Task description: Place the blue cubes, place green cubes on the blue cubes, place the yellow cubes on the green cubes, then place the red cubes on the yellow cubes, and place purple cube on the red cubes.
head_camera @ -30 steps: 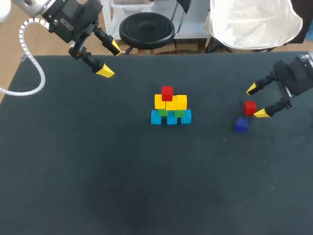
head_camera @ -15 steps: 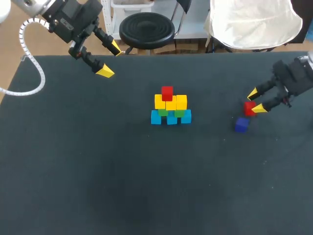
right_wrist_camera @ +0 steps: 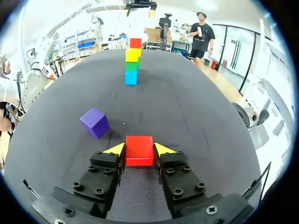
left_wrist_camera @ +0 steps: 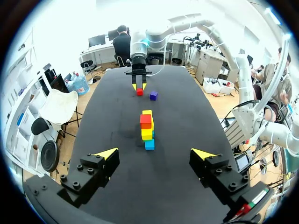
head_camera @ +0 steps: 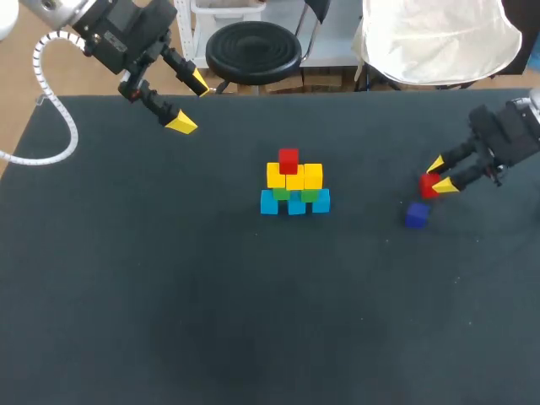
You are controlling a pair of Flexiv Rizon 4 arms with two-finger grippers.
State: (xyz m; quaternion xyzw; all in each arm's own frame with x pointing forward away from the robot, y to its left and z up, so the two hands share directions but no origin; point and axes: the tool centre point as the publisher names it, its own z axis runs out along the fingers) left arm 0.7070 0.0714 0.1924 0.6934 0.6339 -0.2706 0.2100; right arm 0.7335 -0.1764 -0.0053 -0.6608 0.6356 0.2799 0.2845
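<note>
Purple cube [head_camera: 416, 216] sits alone on the dark surface [head_camera: 211, 321], turned corner-on to the right gripper [head_camera: 439, 175] just beside it. That gripper is clamped on a red cube [head_camera: 429, 186], held square between its fingers. Open room separates them from the stack [head_camera: 294, 187], its rows running sideways. Left gripper [head_camera: 189, 104] hangs spread apart over the far left edge

Overhead and two opposing wrist views share the stack [head_camera: 294, 181].
</note>
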